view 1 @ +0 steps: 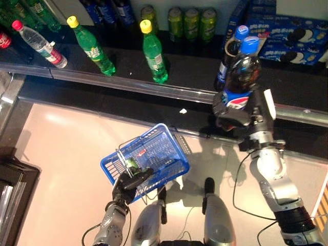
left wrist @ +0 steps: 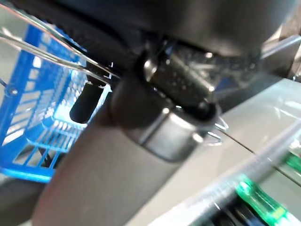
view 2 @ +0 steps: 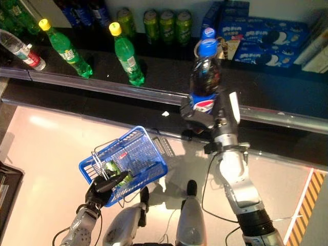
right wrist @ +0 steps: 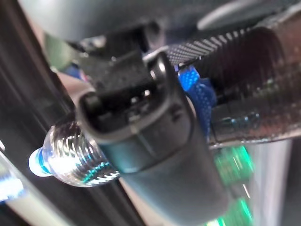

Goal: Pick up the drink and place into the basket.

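Note:
My right hand (view 1: 233, 115) is shut on a dark cola bottle (view 1: 243, 72) with a blue cap and holds it upright over the shelf's front rail (view 1: 154, 89). In the right wrist view my thumb (right wrist: 155, 141) lies across the dark bottle (right wrist: 263, 94). My left hand (view 1: 128, 184) is shut on the thin wire handles (left wrist: 56, 61) of the blue basket (view 1: 174, 169), which hangs off the floor, lower and to the left of the bottle. Something green (view 1: 132, 164) lies in the basket by the hand.
On the dark shelf stand green bottles (view 1: 154, 51) with yellow caps, a clear water bottle (view 1: 41, 43), green cans (view 1: 192, 23), blue cookie boxes (view 1: 292, 36) and another blue-capped bottle (view 1: 230, 51) behind the held one. A dark fixture (view 1: 13, 189) stands at the left.

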